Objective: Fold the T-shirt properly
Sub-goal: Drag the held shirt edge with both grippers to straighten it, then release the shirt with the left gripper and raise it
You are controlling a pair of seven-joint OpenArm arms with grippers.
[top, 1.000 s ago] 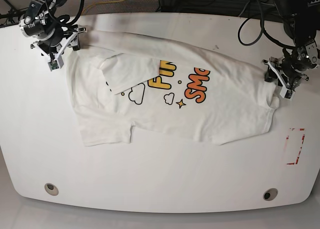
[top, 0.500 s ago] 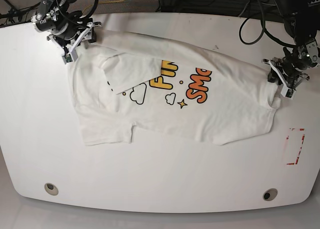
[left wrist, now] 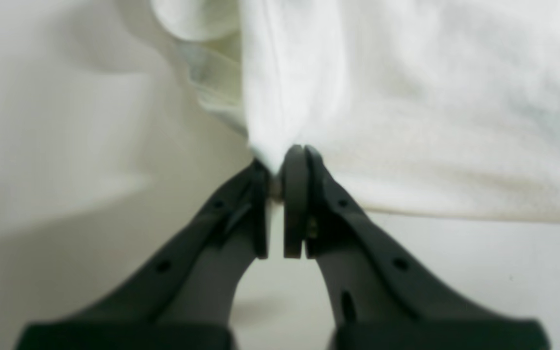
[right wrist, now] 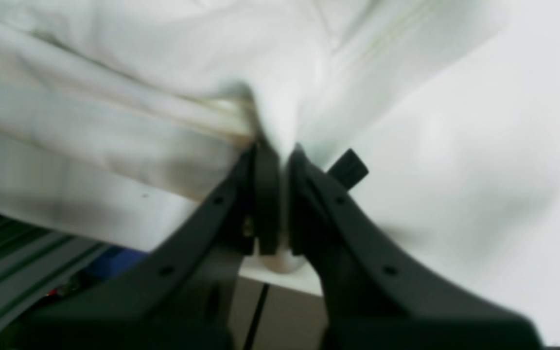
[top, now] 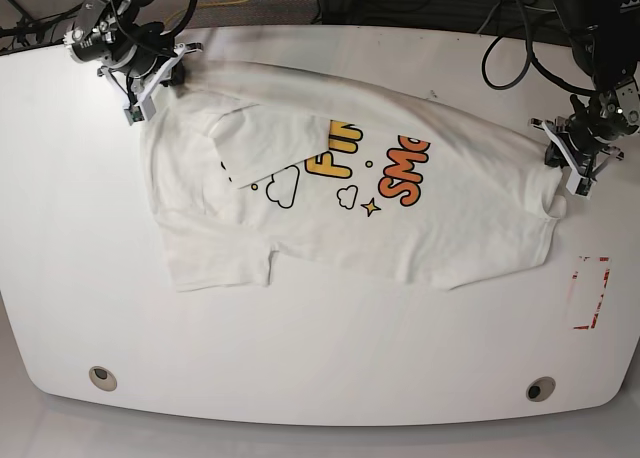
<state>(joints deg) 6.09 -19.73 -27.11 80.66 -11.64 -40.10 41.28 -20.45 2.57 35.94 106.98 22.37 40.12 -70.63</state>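
The T-shirt (top: 400, 218) lies print-up across the upper middle of the desk (top: 300, 348), long axis left to right (one sleeve already folded in). Right gripper (top: 150, 83) pinches its upper-left edge, left gripper (top: 570, 163) its right edge; both jaws clenched on cloth.

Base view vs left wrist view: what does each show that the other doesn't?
Only base: the whole T-shirt spread on the white table, its yellow-orange print with clouds and a star, one sleeve folded over the front, the right gripper at the far corner, and a red-marked patch on the table.
Only left wrist: the left gripper close up, jaws pinched shut on a bunched fabric edge, and a rolled hem beside it.
Both: white shirt fabric, the table surface, and the left gripper at the shirt's edge.
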